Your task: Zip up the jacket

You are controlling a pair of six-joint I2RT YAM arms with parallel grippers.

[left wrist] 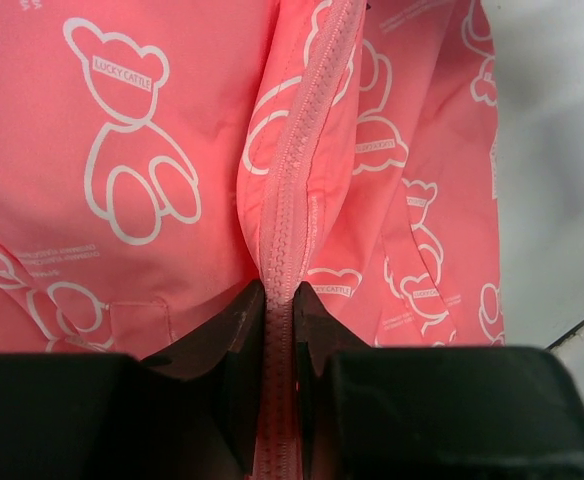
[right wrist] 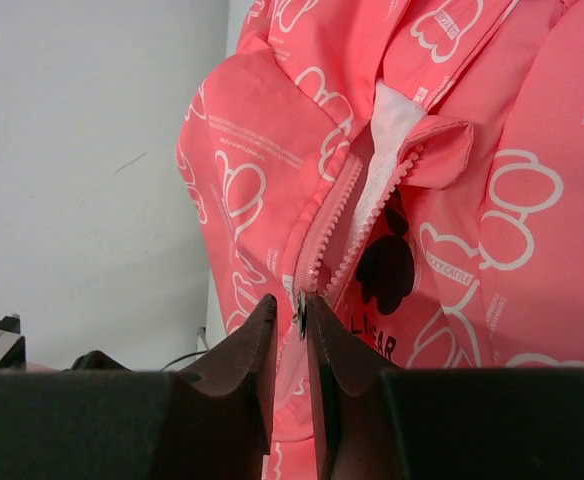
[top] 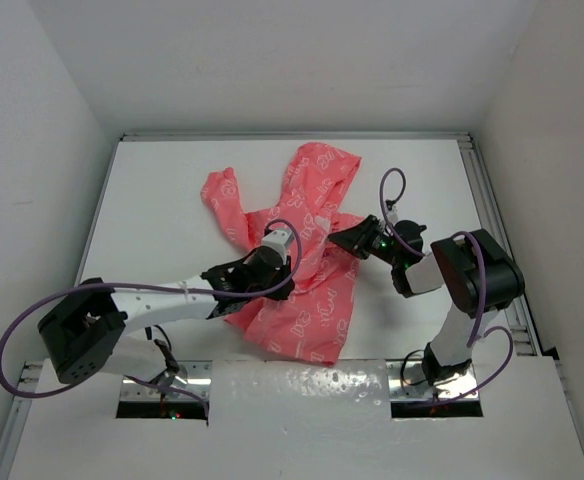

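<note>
The coral-pink jacket (top: 307, 300) with white bear prints lies mid-table, hood toward the back. My left gripper (top: 268, 278) is shut on the closed stretch of the zipper (left wrist: 290, 190); in the left wrist view the gripper (left wrist: 280, 292) pinches the zipped teeth between its fingers. My right gripper (top: 340, 240) is farther up the jacket. In the right wrist view that gripper (right wrist: 292, 306) is shut on the metal zipper pull (right wrist: 300, 312). Beyond the pull the two rows of teeth (right wrist: 364, 205) spread apart, showing white lining (right wrist: 392, 120) and a dark print inside.
White walls enclose the table on three sides. A metal rail (top: 492, 220) runs along the right edge. One sleeve (top: 224, 200) lies spread to the back left. Purple cables loop off both arms. Bare white tabletop (top: 172, 200) surrounds the jacket.
</note>
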